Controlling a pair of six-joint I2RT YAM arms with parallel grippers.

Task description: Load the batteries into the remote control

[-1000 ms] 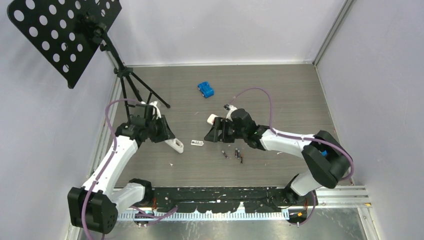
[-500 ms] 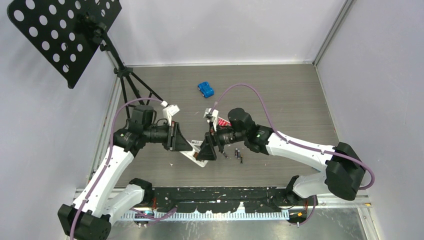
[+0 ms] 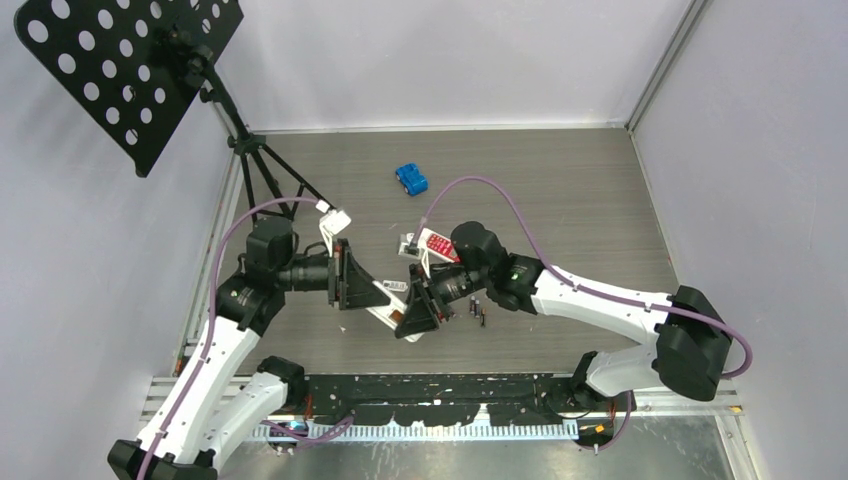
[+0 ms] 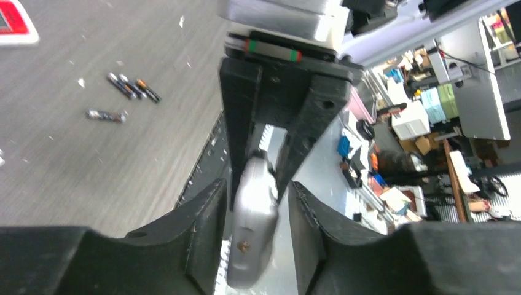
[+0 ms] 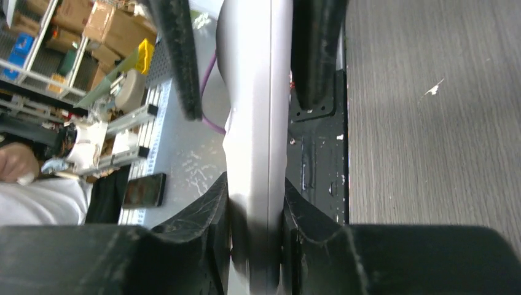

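Note:
The pale grey remote control (image 3: 388, 303) hangs above the table between both arms. My right gripper (image 3: 405, 318) is shut on one end of it, and in the right wrist view both pads press the remote control (image 5: 252, 92) at the right gripper (image 5: 255, 203). My left gripper (image 3: 368, 290) is opening round the other end. In the left wrist view neither pad presses the remote control (image 4: 252, 215) at the left gripper (image 4: 258, 196), with a thin slit beside each pad. Several batteries (image 3: 475, 308) lie on the table just right of the grippers, also seen as batteries (image 4: 132, 86).
A second remote, red and white (image 3: 438, 243), lies behind the right wrist. A blue toy car (image 3: 411, 180) sits further back. A black music stand (image 3: 130, 70) on its tripod (image 3: 265, 165) fills the back left corner. White walls close in the table.
The left arm carried the remote control right, up off the table. The right arm swung left to meet it, and its open jaws closed on the remote's free end.

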